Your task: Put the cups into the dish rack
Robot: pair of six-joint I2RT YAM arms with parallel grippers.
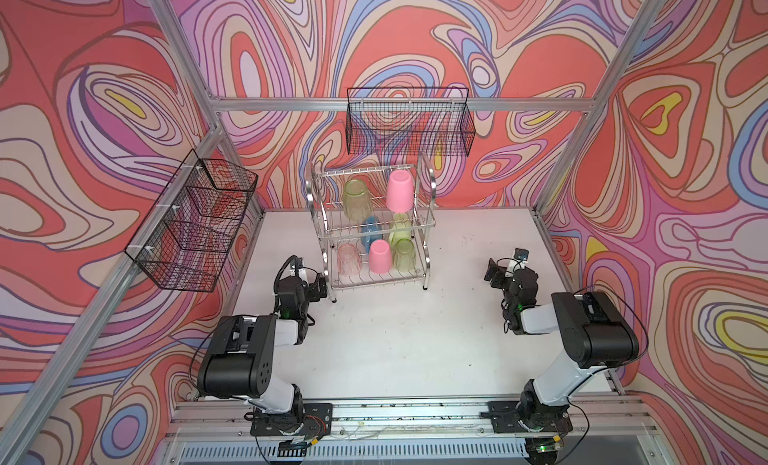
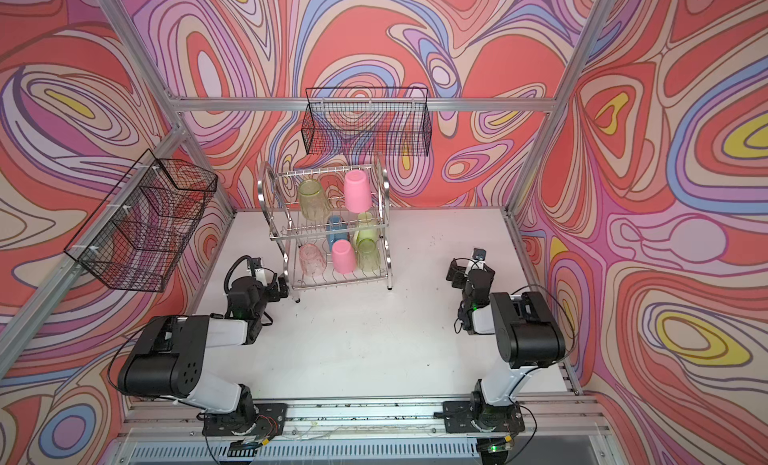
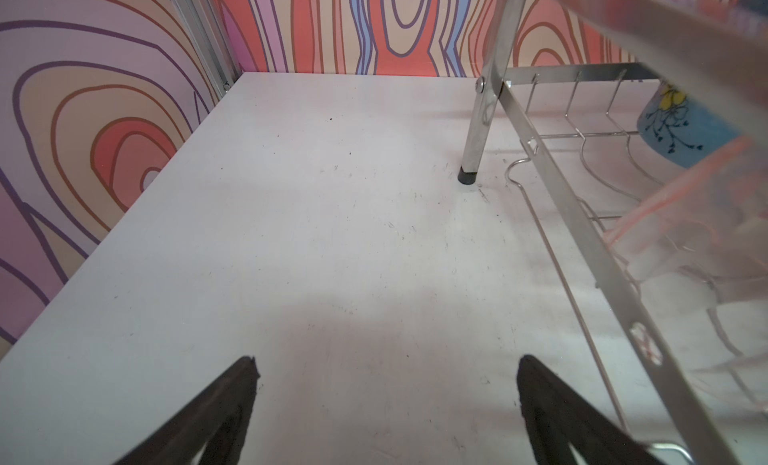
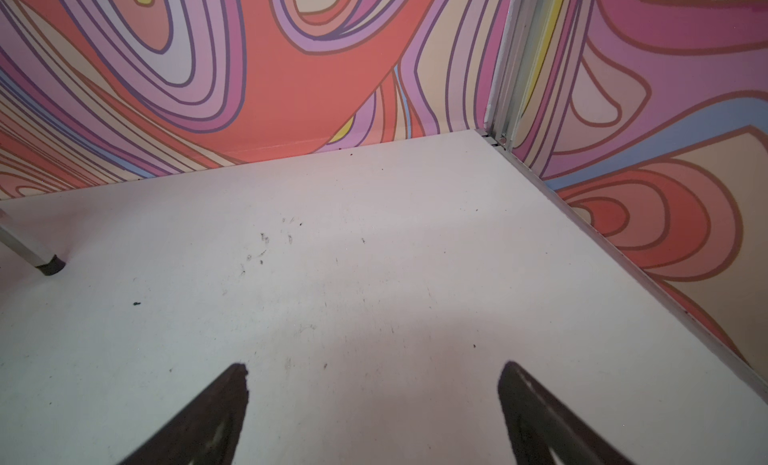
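Observation:
The silver dish rack (image 1: pixel 427 271) (image 2: pixel 389 271) stands at the back middle of the white table. On its upper tier stand a clear green cup (image 1: pixel 357 199) and a pink tumbler (image 1: pixel 400 190), both upside down. The lower tier holds several cups: a clear pinkish cup (image 1: pixel 349 259), a pink tumbler (image 1: pixel 380 256), a clear green cup (image 1: pixel 404 255), a blue mug (image 1: pixel 371 232) and a pale-green mug (image 1: pixel 401 230). My left gripper (image 1: pixel 319 287) (image 3: pixel 386 361) is open and empty beside the rack's front left leg. My right gripper (image 1: pixel 494 273) (image 4: pixel 374 367) is open and empty, well right of the rack.
One black mesh basket (image 1: pixel 195 221) hangs on the left wall, another (image 1: pixel 409 122) on the back wall above the rack. Aluminium frame posts border the table (image 1: pixel 415 338). The left wrist view shows a rack leg (image 3: pixel 478 130), the blue mug (image 3: pixel 681 130) and the pinkish cup (image 3: pixel 685 217) close by.

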